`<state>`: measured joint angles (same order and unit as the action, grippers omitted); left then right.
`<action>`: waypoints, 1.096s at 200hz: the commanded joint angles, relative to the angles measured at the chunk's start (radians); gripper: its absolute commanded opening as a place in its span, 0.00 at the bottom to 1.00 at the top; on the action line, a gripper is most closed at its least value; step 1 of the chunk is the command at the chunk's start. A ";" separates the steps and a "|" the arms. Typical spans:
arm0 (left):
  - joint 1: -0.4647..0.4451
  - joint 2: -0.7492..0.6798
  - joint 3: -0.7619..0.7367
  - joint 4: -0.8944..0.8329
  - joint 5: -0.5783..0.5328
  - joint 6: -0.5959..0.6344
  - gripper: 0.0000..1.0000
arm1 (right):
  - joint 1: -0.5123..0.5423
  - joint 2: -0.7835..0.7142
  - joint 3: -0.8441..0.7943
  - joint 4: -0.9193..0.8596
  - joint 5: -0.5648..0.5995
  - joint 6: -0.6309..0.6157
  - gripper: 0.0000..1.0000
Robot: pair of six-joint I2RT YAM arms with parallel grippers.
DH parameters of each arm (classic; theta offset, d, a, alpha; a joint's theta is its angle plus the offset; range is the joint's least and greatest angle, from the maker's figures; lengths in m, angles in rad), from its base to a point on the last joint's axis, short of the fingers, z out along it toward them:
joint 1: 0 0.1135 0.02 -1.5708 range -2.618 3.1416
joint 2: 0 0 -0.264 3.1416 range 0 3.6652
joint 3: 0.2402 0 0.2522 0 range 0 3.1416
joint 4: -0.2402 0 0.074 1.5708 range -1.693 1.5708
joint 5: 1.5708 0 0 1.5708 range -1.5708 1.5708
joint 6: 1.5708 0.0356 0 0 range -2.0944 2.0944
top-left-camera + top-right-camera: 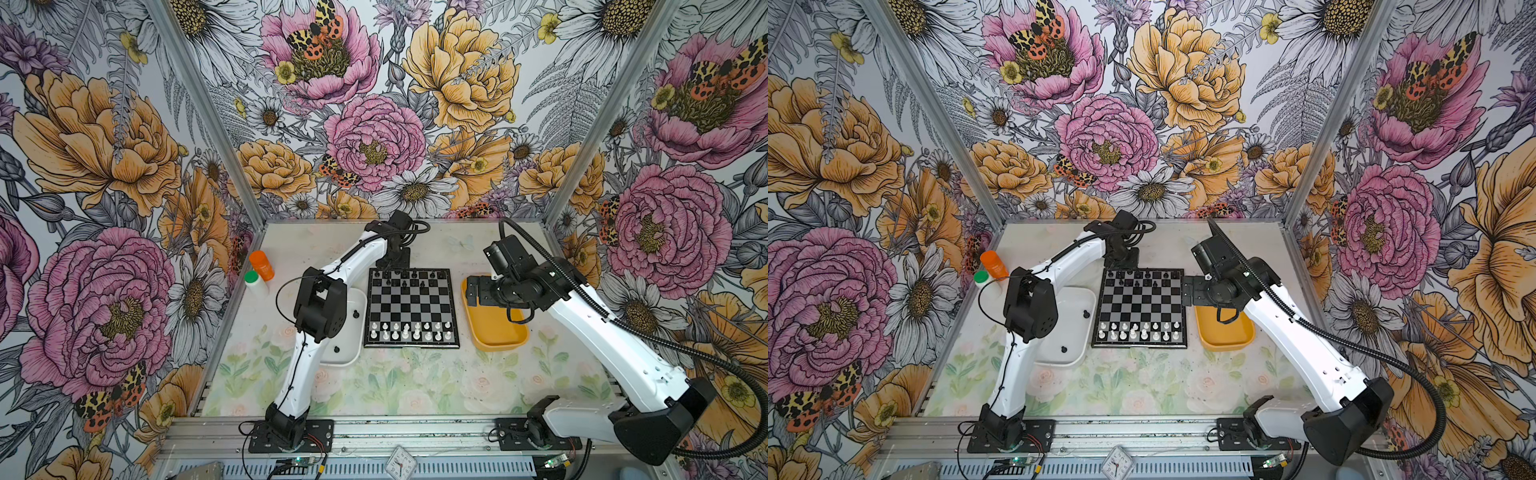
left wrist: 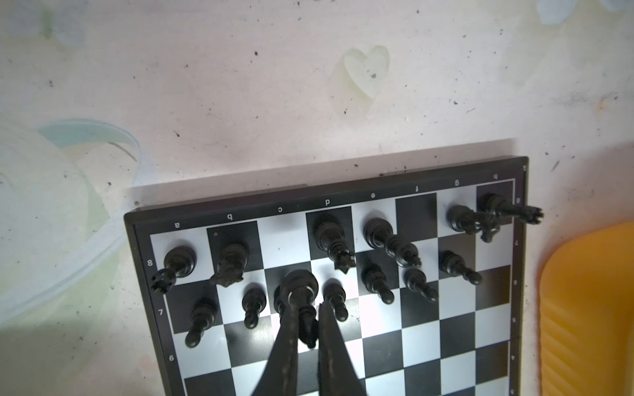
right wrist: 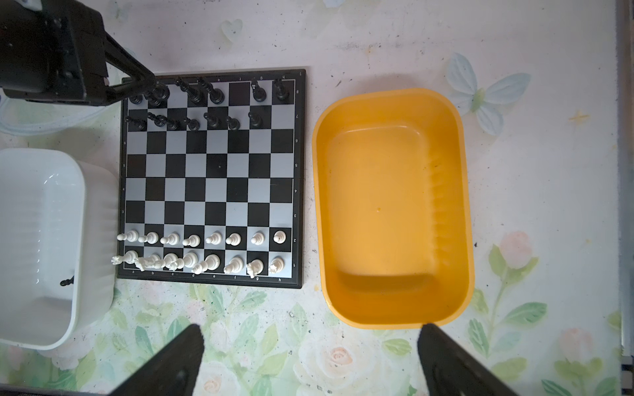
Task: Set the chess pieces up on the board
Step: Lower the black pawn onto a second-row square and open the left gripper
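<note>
Board [image 3: 209, 164] edges run just beside white tray [image 3: 80, 192], yellow tray [image 3: 391, 93].

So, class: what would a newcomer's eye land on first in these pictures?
Loud flowered walls surround the table. At its middle lies the board, white pieces on its near rows, black pieces on the far rows. Over the far left squares the left gripper pinches a black piece.

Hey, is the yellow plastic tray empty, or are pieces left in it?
Empty: the right wrist view shows the whole floor of the yellow rectangular plastic tray, bare, with nothing lying in it.
</note>
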<state>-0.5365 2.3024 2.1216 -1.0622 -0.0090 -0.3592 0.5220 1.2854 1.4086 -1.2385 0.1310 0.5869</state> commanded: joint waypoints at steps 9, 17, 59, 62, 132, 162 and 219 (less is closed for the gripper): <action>0.005 0.028 0.031 -0.004 0.020 0.017 0.08 | -0.007 0.011 0.016 0.004 0.010 0.004 1.00; 0.007 0.032 0.031 -0.004 0.021 0.020 0.08 | -0.007 0.012 0.018 0.004 0.011 0.003 1.00; 0.021 0.037 0.028 -0.004 0.017 0.033 0.08 | -0.008 0.025 0.029 0.002 0.013 0.004 1.00; 0.020 0.038 0.028 -0.003 0.017 0.033 0.08 | -0.008 0.027 0.030 0.003 0.014 0.004 1.00; 0.028 0.062 0.042 -0.003 0.037 0.047 0.08 | -0.011 0.046 0.041 0.004 0.017 0.008 1.00; 0.030 0.077 0.061 -0.004 0.048 0.050 0.08 | -0.013 0.046 0.043 0.003 0.018 0.010 1.00; 0.036 0.095 0.081 -0.015 0.048 0.058 0.08 | -0.019 0.051 0.047 0.003 0.018 0.011 1.00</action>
<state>-0.5110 2.3856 2.1731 -1.0702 0.0200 -0.3237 0.5106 1.3254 1.4128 -1.2385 0.1318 0.5873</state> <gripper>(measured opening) 0.109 0.996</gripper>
